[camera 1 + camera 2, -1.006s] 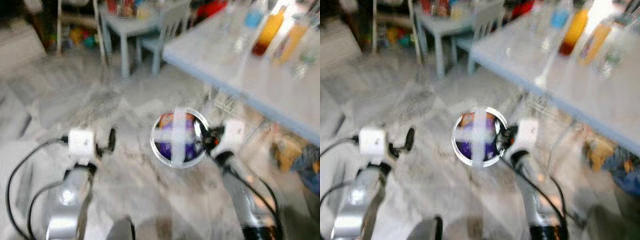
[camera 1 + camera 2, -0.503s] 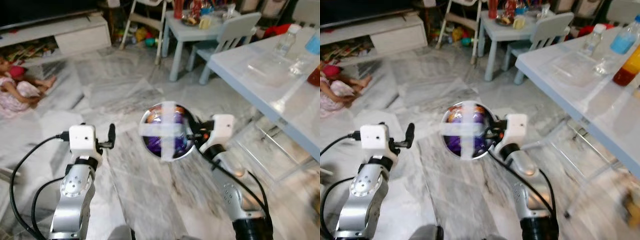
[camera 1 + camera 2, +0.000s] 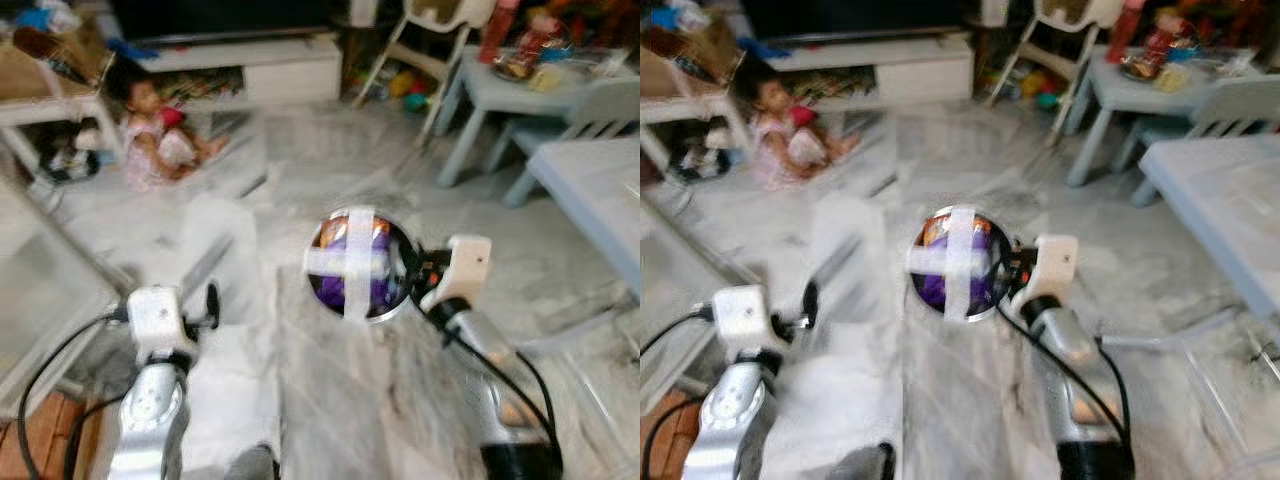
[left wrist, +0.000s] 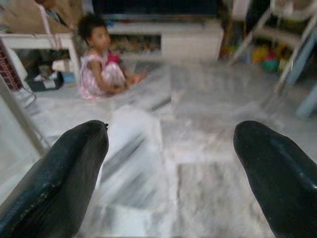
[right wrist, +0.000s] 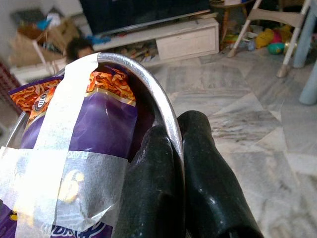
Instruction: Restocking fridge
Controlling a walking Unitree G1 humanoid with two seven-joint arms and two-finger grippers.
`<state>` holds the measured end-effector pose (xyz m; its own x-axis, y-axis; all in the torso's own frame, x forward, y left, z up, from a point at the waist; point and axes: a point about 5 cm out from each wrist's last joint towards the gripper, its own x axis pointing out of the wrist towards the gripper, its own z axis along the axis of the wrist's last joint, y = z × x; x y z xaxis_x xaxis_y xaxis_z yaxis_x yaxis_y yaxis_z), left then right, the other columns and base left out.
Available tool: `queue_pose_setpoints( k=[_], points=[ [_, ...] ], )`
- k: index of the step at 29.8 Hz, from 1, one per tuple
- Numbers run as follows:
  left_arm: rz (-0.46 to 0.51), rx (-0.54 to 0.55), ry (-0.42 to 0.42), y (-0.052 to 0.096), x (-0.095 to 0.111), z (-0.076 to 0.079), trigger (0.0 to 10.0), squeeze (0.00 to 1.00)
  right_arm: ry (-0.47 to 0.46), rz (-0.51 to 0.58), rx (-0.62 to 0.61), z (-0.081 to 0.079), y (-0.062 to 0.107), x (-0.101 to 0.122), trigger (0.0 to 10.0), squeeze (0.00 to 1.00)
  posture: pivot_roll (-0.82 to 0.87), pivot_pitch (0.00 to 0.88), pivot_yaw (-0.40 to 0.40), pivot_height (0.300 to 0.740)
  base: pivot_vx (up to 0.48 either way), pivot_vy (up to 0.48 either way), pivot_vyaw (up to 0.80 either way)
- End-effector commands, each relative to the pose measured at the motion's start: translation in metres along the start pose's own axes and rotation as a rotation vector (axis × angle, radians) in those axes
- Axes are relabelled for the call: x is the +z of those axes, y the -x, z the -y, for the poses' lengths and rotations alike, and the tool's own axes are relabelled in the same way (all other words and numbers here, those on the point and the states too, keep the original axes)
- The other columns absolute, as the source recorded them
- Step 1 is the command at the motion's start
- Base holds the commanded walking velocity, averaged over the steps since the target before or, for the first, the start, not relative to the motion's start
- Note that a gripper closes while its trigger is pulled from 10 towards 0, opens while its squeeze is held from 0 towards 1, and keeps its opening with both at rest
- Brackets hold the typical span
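Note:
A round metal bowl (image 3: 358, 264) holds a purple and orange snack packet (image 5: 94, 124) taped down with a white cross of tape. My right gripper (image 3: 412, 274) is shut on the bowl's rim, one black finger (image 5: 151, 193) inside and one outside, holding it out over the marble floor. My left gripper (image 4: 171, 168) is open with nothing between its fingers, at the left (image 3: 208, 302).
A child (image 3: 155, 130) sits on the floor ahead at the left, near a low white TV cabinet (image 3: 260, 68). A small blue table (image 3: 520, 85) and chair stand at the far right, with a white table edge (image 3: 600, 190) beside them. Pale panel (image 3: 40, 300) at left.
The view has swung left: the white table has slid toward the right edge and the child and TV cabinet have moved toward the middle. Both grippers have moved a little, bowl still gripped.

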<state>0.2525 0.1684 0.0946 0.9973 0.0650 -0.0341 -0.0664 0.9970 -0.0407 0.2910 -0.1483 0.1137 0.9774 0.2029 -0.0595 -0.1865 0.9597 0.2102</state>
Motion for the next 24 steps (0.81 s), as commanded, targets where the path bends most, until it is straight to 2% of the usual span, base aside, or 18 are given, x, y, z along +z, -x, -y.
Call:
queue_pose_setpoints(
  k=[1,4,10,24],
  points=[
    [-0.003,0.035,0.004,0.000,0.000,-0.009,10.0,0.00,0.000,0.053,0.050,-0.013,-0.008,0.011,10.0,0.00,0.05,0.068,-0.045,0.740,0.000,0.000,0.79],
    [-0.001,0.053,0.009,0.001,0.001,-0.010,10.0,0.00,0.010,0.061,0.059,-0.014,-0.007,0.012,10.0,0.00,0.06,0.066,-0.043,0.740,0.000,0.000,0.79],
    [-0.015,0.044,0.015,0.011,-0.005,-0.014,10.0,0.00,0.010,0.064,0.028,-0.007,-0.003,0.011,10.0,0.00,0.05,0.068,-0.039,0.740,0.000,0.000,0.79],
    [0.004,0.039,0.029,0.006,-0.002,-0.011,10.0,0.00,0.010,0.066,0.058,-0.011,-0.005,0.011,10.0,0.00,0.06,0.067,-0.042,0.740,0.000,0.000,0.79]
  ],
)
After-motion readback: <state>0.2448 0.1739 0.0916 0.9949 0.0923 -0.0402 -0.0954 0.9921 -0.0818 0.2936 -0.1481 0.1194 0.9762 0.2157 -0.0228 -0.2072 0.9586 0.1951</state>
